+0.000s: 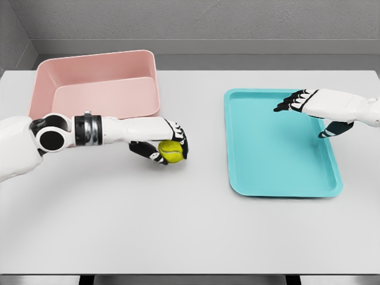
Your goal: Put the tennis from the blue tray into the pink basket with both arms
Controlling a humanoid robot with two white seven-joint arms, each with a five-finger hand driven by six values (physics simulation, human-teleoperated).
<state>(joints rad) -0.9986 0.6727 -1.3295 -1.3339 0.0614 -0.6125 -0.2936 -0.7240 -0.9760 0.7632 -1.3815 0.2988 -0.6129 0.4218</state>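
Observation:
A yellow-green tennis ball (171, 152) sits in my left hand (168, 145), whose fingers curl around it just above the table, in front of the pink basket's near right corner. The pink basket (95, 83) stands at the back left with nothing visible inside. The blue tray (279, 142) lies flat at the right and holds nothing. My right hand (301, 110) hovers over the tray's far right part, fingers stretched out toward the left and thumb hanging down, holding nothing.
The white table (178, 225) stretches wide in front of both arms. Its front edge runs along the bottom of the picture. A grey wall rises behind the basket.

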